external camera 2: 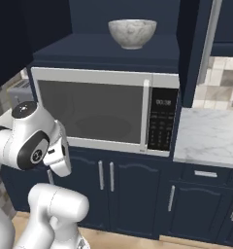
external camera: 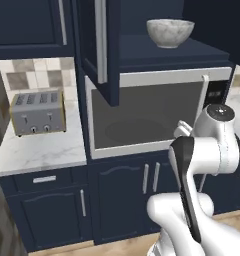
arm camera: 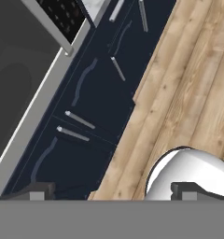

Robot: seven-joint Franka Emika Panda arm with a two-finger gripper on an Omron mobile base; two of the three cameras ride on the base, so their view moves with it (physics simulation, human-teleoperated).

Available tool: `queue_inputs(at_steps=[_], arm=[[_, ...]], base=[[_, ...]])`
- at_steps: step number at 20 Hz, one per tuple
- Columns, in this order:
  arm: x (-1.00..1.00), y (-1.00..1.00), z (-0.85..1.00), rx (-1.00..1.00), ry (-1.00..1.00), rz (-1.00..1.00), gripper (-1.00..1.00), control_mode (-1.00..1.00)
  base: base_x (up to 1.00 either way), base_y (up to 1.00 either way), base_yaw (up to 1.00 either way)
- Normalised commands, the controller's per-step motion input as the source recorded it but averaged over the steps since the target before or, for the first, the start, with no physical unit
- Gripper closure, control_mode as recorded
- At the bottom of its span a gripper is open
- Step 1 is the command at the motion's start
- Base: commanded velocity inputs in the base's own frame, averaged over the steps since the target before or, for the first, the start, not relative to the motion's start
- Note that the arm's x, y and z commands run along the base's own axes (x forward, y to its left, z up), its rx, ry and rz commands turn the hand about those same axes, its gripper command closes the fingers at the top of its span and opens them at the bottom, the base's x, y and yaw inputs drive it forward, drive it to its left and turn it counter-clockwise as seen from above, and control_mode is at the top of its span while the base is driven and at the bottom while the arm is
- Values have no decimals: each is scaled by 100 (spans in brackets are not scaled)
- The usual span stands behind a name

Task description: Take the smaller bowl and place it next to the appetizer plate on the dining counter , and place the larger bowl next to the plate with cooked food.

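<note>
The larger bowl (external camera: 170,32), grey-white and marbled, stands upright on a dark navy shelf above the microwave (external camera: 147,115), inside an open wall cabinet; the right base view also has the bowl (external camera 2: 132,33). My arm is folded low in front of the microwave, well below the bowl. In the hand view my gripper (arm camera: 114,192) points down at the lower cabinet doors and the floor, open wide with nothing between its fingertips (arm camera: 38,191). The smaller bowl, the appetizer plate, the plate with cooked food and the dining counter are out of view.
An open cabinet door (external camera: 99,45) hangs out left of the shelf, and another door (external camera 2: 196,48) stands on its right. A silver toaster (external camera: 38,112) sits on the marble counter (external camera: 37,150). Navy base cabinets (arm camera: 86,93) meet a wooden floor (arm camera: 188,84).
</note>
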Motion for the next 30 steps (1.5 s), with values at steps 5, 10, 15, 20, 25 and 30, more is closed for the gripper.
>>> queue_inputs(at_steps=[5,10,15,20,25,30], arm=[[0,0,0,0,0,0,-100,100],[0,0,0,0,0,0,-100,100],[0,0,0,0,0,0,-100,100],[0,0,0,0,0,0,-100,100],[0,0,0,0,0,0,-100,100],[-5,-12,0,0,-2,2,-100,-100]], base=[[42,-33,9],[60,-49,6],[63,-37,2],[49,-26,2],[46,-22,2],[10,-19,5]])
